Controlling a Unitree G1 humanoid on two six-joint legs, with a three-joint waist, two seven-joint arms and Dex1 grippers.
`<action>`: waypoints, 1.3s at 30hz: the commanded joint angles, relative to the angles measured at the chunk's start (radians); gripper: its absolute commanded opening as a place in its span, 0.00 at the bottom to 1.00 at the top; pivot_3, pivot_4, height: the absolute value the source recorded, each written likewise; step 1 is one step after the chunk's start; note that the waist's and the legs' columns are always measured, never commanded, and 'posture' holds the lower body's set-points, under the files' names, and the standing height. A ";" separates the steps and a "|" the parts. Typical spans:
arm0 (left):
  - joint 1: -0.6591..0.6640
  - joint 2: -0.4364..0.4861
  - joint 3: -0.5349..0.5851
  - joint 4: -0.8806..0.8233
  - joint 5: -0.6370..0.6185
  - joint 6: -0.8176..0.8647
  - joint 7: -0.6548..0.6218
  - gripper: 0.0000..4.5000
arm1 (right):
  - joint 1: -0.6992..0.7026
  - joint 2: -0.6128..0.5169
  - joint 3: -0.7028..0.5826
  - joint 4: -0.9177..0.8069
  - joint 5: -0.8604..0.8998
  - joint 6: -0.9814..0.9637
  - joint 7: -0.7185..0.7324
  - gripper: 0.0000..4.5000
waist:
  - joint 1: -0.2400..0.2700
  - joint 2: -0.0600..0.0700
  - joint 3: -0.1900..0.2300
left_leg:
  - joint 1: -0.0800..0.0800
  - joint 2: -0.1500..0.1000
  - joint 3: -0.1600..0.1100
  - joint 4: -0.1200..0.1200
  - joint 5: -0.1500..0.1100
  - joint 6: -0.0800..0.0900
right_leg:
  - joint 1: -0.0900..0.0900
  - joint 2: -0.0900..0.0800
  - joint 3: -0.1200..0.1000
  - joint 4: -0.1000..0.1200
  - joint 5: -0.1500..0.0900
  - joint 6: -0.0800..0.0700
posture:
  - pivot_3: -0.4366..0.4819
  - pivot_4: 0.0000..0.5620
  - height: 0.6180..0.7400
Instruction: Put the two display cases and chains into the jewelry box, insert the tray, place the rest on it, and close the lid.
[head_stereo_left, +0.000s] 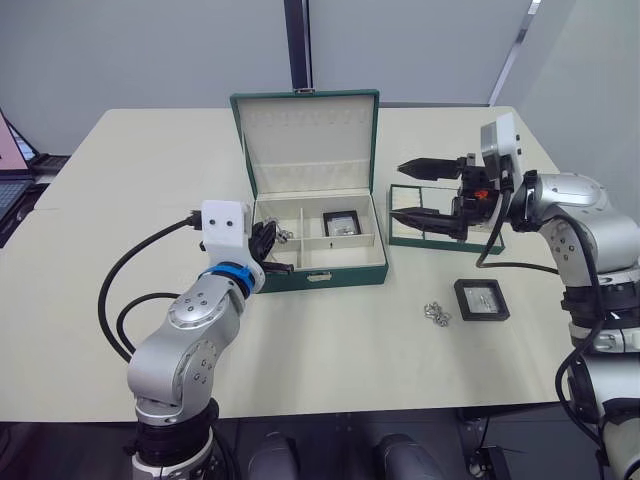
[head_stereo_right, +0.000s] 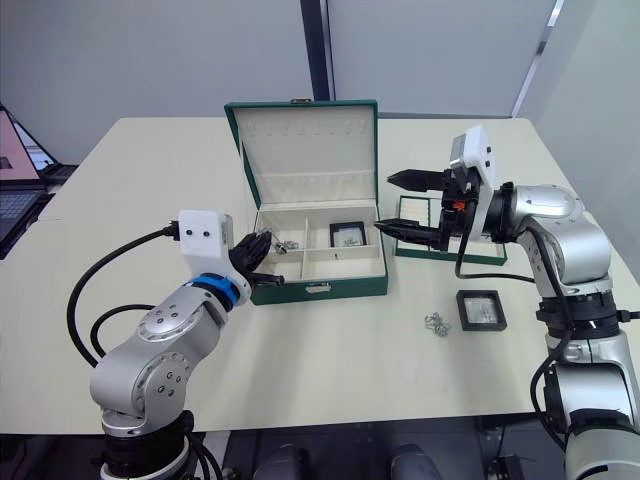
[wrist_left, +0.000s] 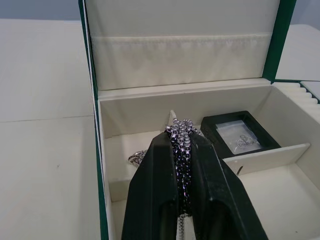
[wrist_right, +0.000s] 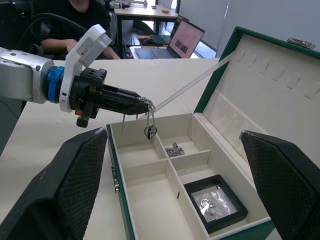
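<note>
The large dark green jewelry box (head_stereo_left: 318, 250) with cream lining stands open on the pale table (head_stereo_left: 120, 170), its hinged lid (head_stereo_left: 305, 140) upright. The left pincer (wrist_right: 137, 106) hangs over the box's left rear compartment, pinched on a silvery metal chain (wrist_right: 149, 120) that dangles from its black fingers (wrist_left: 150, 200). Another small chain cluster (wrist_right: 174, 149) lies in that compartment. One square black-framed display case (head_stereo_left: 342, 224) sits in the right rear compartment. The right pincer (head_stereo_left: 412, 190) hovers wide apart over the flat green-rimmed tray (head_stereo_right: 425, 250) just beside the box's right side. A second display case (head_stereo_left: 481, 298) and a loose chain cluster (head_stereo_left: 436, 314) lie on the table near the front, just beside each other
</note>
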 joint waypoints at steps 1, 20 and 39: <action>0.009 -0.003 -0.015 0.000 0.018 -0.043 -0.014 0.00 | -0.002 -0.023 -0.040 -0.055 0.028 0.012 -0.010 1.00 | 0.001 0.000 0.000 | 0.000 0.000 0.000 0.000 0.000 0.000 | 0.000 0.000 0.000 0.000 0.000 0.000 | 0.48 0.27 1.00; 0.054 -0.024 -0.029 0.041 0.056 -0.063 -0.029 0.00 | 0.003 -0.024 -0.029 -0.052 0.034 0.011 -0.018 1.00 | 0.001 0.000 0.000 | 0.000 0.000 0.000 0.000 0.000 0.000 | 0.000 0.000 0.000 0.000 0.000 0.000 | 0.48 0.27 1.00; 0.037 -0.018 -0.004 0.048 0.053 -0.082 -0.072 1.00 | 0.019 -0.043 -0.045 -0.085 0.069 0.046 -0.002 1.00 | 0.001 0.000 0.000 | 0.000 0.000 0.000 0.000 0.000 0.000 | 0.000 0.000 0.000 0.000 0.000 0.000 | 0.48 0.27 1.00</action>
